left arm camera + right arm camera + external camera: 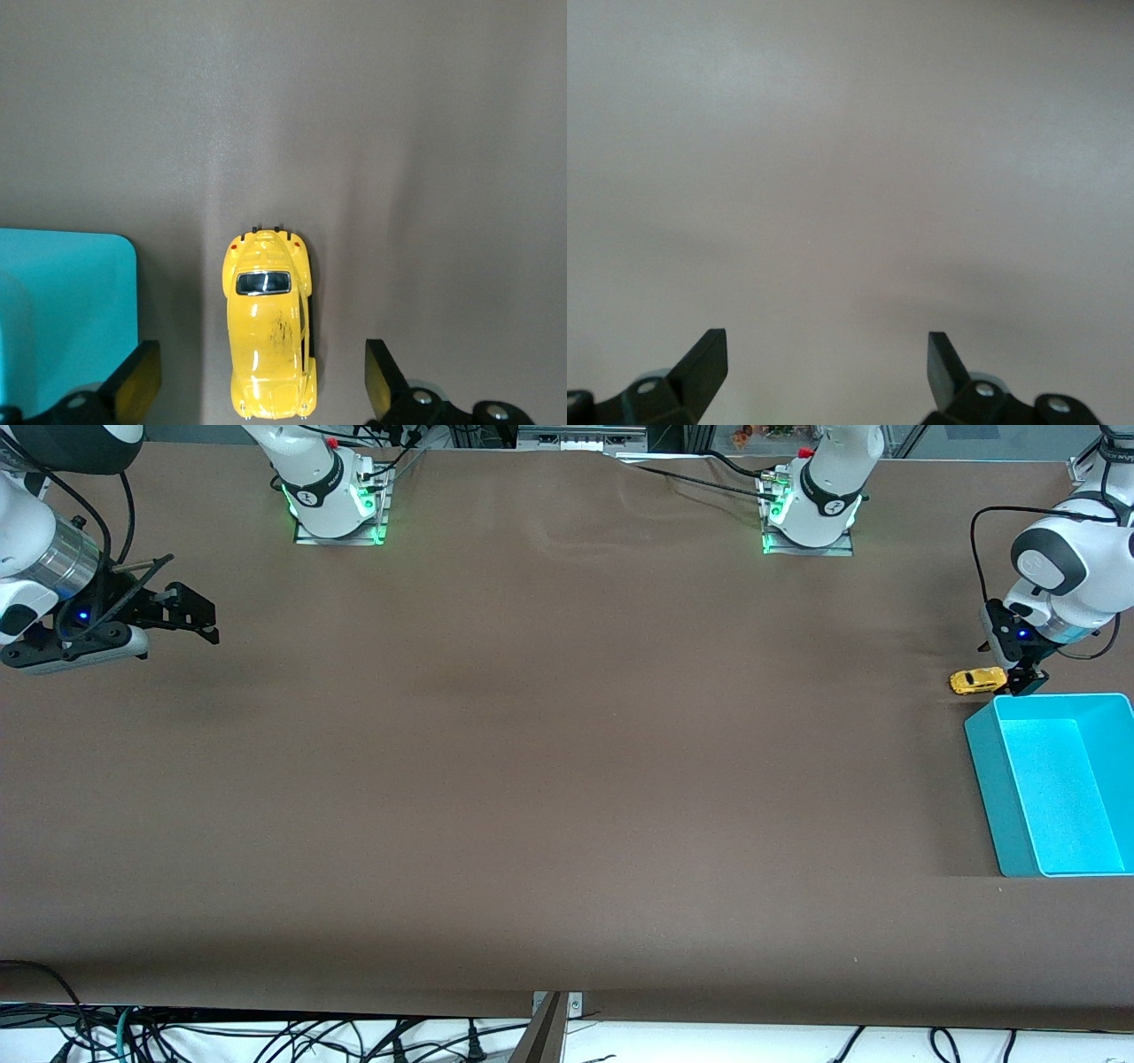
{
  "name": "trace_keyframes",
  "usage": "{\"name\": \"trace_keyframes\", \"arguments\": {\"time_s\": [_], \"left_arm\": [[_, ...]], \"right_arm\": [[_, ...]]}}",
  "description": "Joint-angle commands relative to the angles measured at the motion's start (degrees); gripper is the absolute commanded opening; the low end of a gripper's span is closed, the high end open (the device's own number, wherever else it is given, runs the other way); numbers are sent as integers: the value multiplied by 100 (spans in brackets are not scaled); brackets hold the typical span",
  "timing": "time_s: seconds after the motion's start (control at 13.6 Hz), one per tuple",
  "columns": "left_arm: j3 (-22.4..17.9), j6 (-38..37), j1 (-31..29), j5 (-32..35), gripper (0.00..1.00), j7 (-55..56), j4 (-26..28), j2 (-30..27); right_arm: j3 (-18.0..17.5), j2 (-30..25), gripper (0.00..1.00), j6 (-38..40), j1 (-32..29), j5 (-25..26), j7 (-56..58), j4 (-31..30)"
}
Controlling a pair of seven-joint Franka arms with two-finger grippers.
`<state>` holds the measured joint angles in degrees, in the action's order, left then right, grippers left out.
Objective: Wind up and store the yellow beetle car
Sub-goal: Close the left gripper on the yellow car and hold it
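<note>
The yellow beetle car point(977, 680) stands on the brown table at the left arm's end, just beside the teal bin's corner and a little farther from the front camera than the bin. My left gripper point(1021, 679) hangs low over it, open. In the left wrist view the yellow beetle car point(267, 328) lies lengthwise, with one end between the two fingers of the left gripper point(260, 381), which touch neither side. My right gripper point(197, 613) waits open and empty over bare table at the right arm's end; the right wrist view shows the right gripper point(827, 354) above bare cloth.
An open teal bin point(979, 755) sits at the left arm's end, nearer the front camera than the car, with nothing visible inside. Its rounded corner point(62, 310) shows close to one left finger. Both arm bases stand along the table's back edge.
</note>
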<state>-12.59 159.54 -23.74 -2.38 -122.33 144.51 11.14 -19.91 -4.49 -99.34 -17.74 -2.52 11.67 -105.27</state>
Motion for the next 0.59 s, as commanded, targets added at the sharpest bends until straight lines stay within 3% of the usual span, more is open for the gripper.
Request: {"name": "trace_keyframes", "arguments": {"time_s": [0.0, 0.52], "left_arm": [[19, -11, -43, -26, 100, -116, -212, 371], [28, 60, -52, -52, 100, -98, -213, 494]], "right_arm": [[75, -43, 100, 143, 69, -91, -51, 77], [75, -43, 100, 134, 69, -91, -59, 77]]}}
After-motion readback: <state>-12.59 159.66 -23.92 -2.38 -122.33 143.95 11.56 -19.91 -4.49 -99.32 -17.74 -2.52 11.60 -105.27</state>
